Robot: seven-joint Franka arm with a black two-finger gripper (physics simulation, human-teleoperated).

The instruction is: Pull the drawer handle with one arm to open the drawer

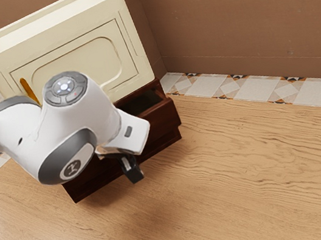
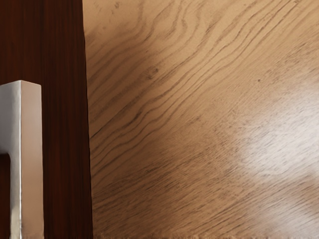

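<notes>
The black gripper hangs low in front of the dark red-brown drawer unit, below the white hand. The upper drawer stands partly out, with its dark inside showing behind the front near the exterior view's right end of the unit. In the wrist view a squared metal handle runs along the dark wood drawer front, close to my hand. The arm hides the middle of the drawer front in the exterior view, and whether the gripper touches the handle cannot be told.
A cream cabinet with a yellow-orange handle rests on top of the drawer unit. Wood-grain floor spreads out in front. Patterned tiles and a brown wall lie behind.
</notes>
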